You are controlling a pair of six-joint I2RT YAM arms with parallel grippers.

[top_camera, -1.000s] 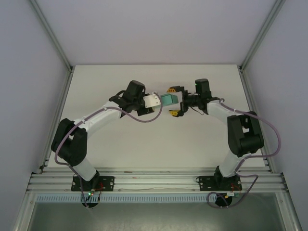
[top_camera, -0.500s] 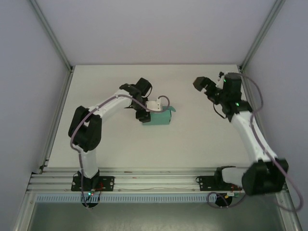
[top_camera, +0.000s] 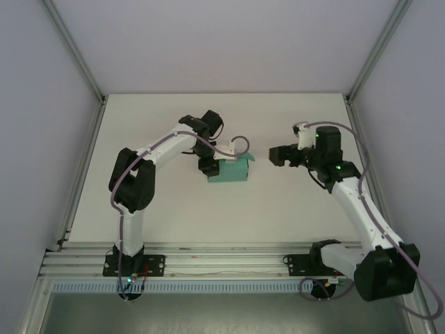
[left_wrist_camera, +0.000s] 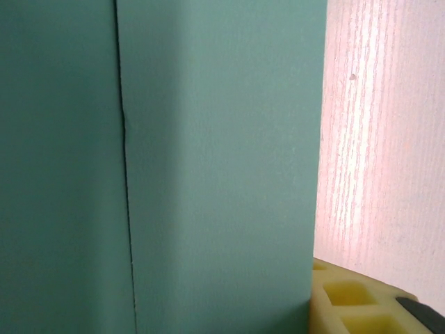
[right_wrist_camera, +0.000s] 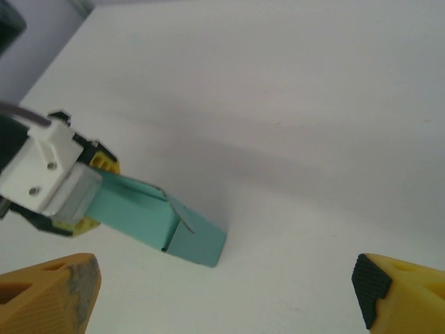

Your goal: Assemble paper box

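Box [left_wrist_camera: 222, 160]: a plain teal surface occupies the frame from the left edge to roughly two-thirds across, top to bottom. A thin dark seam [left_wrist_camera: 125, 174] runs vertically through its left part and drifts slightly rightward toward the bottom. The box's right edge is straight and near vertical. Table [left_wrist_camera: 389, 139]: a pale surface with fine vertical streaks takes up the right strip. Finger [left_wrist_camera: 348, 299]: yellow, with square recesses, at the lower right, its left end meeting the box's edge; a dark piece sits in the corner.
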